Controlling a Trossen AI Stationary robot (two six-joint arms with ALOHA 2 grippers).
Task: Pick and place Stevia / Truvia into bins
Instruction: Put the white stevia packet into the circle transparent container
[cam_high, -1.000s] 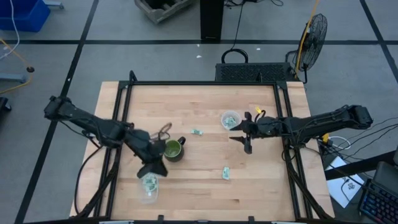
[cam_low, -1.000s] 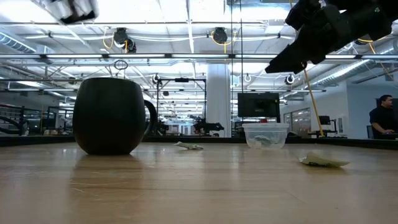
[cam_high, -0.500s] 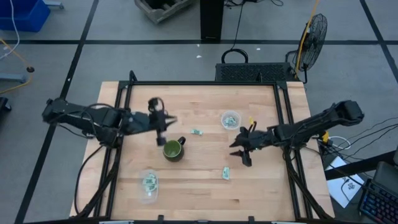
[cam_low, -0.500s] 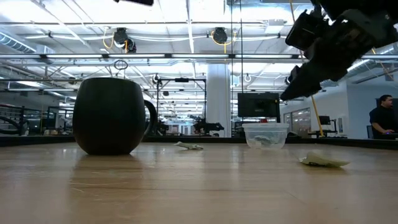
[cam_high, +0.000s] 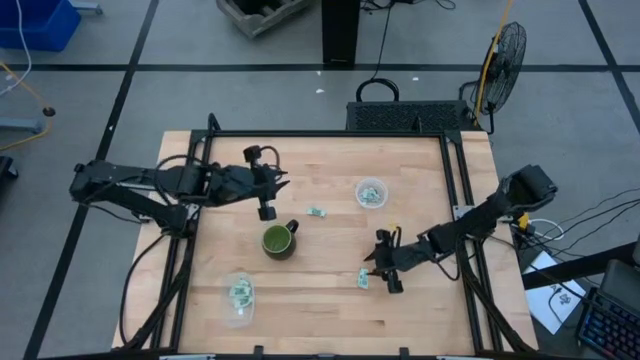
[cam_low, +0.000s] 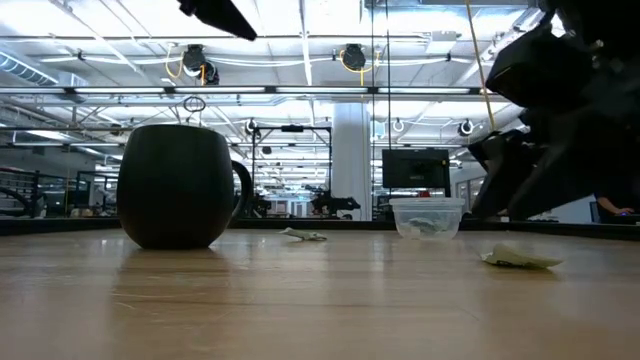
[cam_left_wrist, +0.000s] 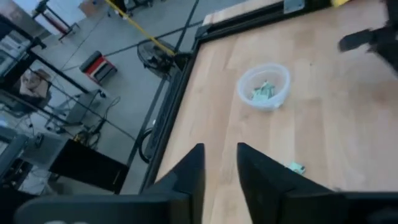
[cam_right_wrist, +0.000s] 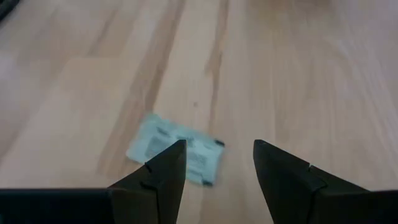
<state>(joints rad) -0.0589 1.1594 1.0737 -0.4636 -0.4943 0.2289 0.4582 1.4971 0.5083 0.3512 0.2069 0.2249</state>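
Two pale green sachets lie flat on the wood: one (cam_high: 364, 279) near the right gripper, also in the low view (cam_low: 520, 259), and one (cam_high: 317, 212) beyond the mug. My right gripper (cam_high: 381, 275) is open and low, just right of the near sachet (cam_right_wrist: 177, 149), which lies ahead of its fingertips, untouched. My left gripper (cam_high: 267, 205) is open, raised on the far side of the dark green mug (cam_high: 277, 241). One clear bin (cam_high: 371, 192) stands far right and another (cam_high: 239, 297) near left; both hold sachets.
The mug (cam_low: 180, 185) stands between the two bins, left of centre. A black frame rail (cam_high: 463, 215) runs along the table's right side under the right arm. Bare wood lies open at the centre and along the near edge.
My left gripper rose from over the near-left bin and swung toward the far edge, ending beyond the mug. My right gripper moved from beside the far-right bin toward the near edge and came down next to the near sachet. No sachet or bin has moved.
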